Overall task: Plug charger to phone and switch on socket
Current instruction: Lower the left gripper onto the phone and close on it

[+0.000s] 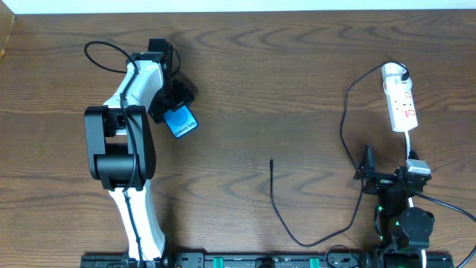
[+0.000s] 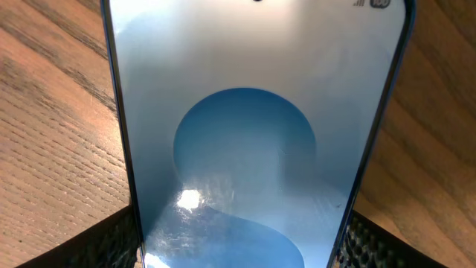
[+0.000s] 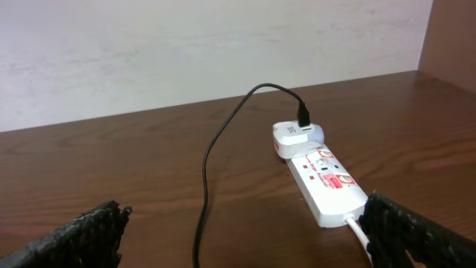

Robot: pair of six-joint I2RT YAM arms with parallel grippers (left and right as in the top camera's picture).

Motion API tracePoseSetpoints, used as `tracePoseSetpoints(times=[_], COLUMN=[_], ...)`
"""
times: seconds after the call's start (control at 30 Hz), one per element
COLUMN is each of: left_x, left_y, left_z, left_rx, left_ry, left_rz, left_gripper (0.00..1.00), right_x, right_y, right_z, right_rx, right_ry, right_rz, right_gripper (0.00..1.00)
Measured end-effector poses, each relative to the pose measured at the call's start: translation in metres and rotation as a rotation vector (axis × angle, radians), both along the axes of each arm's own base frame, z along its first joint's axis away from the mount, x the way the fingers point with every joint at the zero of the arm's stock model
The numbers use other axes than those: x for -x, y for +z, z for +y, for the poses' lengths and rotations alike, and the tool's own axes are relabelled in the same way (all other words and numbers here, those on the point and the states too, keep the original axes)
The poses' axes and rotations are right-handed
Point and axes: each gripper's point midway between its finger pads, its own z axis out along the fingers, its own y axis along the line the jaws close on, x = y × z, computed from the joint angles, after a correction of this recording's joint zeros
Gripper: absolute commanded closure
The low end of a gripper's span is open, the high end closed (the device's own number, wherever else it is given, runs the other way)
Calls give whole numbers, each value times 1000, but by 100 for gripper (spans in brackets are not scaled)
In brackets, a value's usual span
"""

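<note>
Your left gripper (image 2: pixel 242 246) straddles the phone (image 2: pixel 253 112), can't tell if it's clamped: centre on its edges before you squeeze. Then send the right gripper (image 3: pixel 249 234), wide open and empty, to the charger (image 1: pixel 277 201) tip.

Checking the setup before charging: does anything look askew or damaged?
Nothing looks damaged or spilled. The phone lies skewed to the table edges, and the charger tip rests loose mid-table, unplugged.

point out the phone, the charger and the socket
phone (image 1: pixel 181 121), overhead view, middle of its blue screen.
charger (image 1: pixel 271 162), overhead view, straight plug tip at its free end.
socket (image 1: pixel 402 104), overhead view, middle of the white strip's body.
</note>
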Motion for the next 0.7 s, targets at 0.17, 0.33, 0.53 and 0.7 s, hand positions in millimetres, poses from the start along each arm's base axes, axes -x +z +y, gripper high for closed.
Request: tracePoseSetpoints(times=[0.17,0.33,0.53,0.7], left_x=[0,0,0,0], left_y=[0,0,0,0], left_z=[0,0,0,0], left_rx=[0,0,0,0], left_ry=[0,0,0,0], left_rz=[0,0,0,0], left_gripper=[26,34,46,56], right_x=[0,0,0,0], right_y=[0,0,0,0], right_z=[0,0,0,0], right_rx=[0,0,0,0], right_ry=[0,0,0,0], right_rz=[0,0,0,0], right_gripper=[1,1,1,1])
